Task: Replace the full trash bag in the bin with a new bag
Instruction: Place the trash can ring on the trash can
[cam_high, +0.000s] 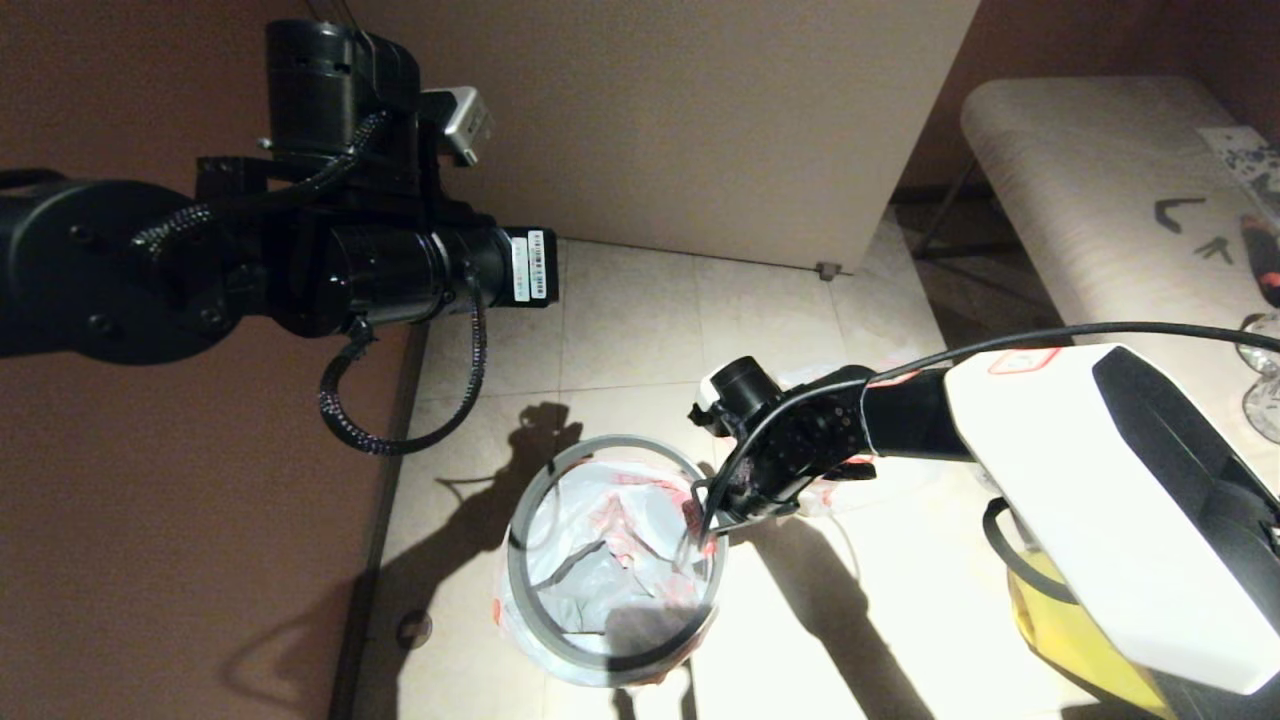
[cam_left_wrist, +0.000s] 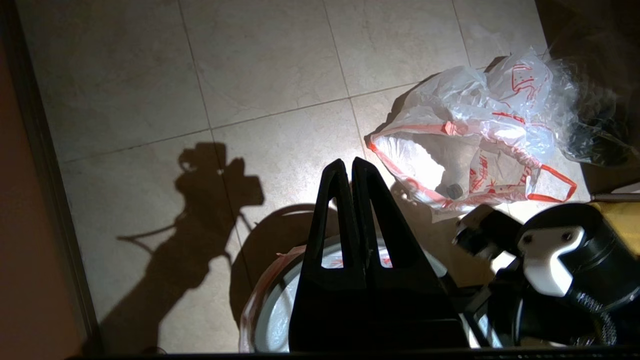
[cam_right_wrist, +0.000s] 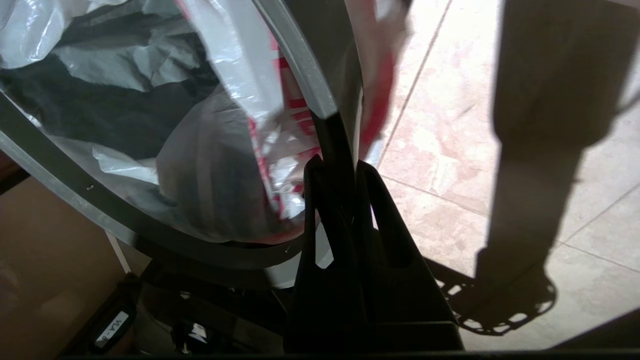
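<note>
Your right gripper (cam_high: 700, 520) was at the 3 o'clock edge of the bin (cam_high: 610, 665), and its fingers (cam_right_wrist: 367, 200) were pressed together on the grey rim ring (cam_high: 520, 530). In the right wrist view the ring passed between the two fingers, and the edge of the new bag (cam_high: 610, 560) was there too, so I cannot tell if the plastic was also pinched. The new bag lined the bin, its red-edged border folded over the outside under the ring, and its inside looked limp and wrinkled.

The full trash bag (cam_left_wrist: 470, 145) lay on the tiled floor (cam_high: 620, 320), just beside the bin at about 1 o'clock from it, mostly hidden behind your right arm in the head view. In the left wrist view you could see its mouth open and a bottle cap (cam_left_wrist: 454, 190) inside.

Your left gripper (cam_left_wrist: 352, 167) hung in the air above the bin's 11 o'clock side, fingers fully together and holding nothing.

At 4 o'clock from the bin, a yellow bag (cam_high: 1060, 630) showed under your right arm.
</note>
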